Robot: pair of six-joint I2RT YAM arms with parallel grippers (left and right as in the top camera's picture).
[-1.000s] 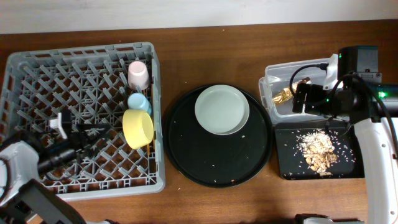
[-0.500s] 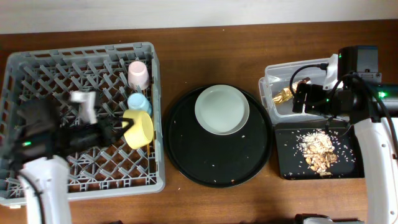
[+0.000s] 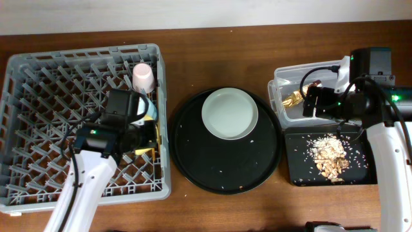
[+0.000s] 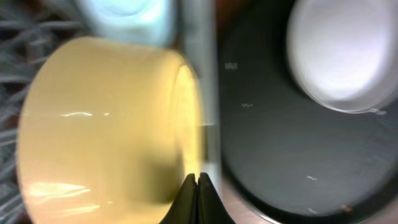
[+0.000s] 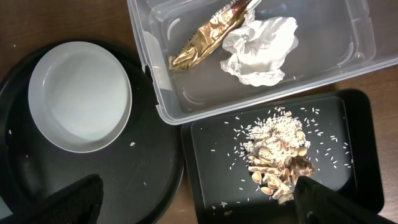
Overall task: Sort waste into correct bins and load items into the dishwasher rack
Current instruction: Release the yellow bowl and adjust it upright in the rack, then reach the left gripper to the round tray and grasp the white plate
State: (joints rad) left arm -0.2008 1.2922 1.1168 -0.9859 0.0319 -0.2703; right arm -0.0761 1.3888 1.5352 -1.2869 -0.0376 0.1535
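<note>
Only the right wrist view shows the tissue (image 5: 261,40) beside the wrapper (image 5: 206,37).

Overhead straight down; left wrist tight on yellow bowl (image 4: 106,124); right wrist higher, downward; plate (image 3: 230,113) in all

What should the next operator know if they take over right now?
Left tool: shut, tips at the rim of the yellow bowl; cannot tell if it pinches the rim.
Right tool: open, empty, above the bins.
In the rack: pink cup, blue cup, yellow bowl, chopsticks.
Clear tub: wrapper and tissue.
Small black tray: food scraps.
Done: waste sorted, cups and bowl racked.
Left: plate sits on the round black tray and needs racking. Chopsticks are in the rack, by its right wall.
</note>
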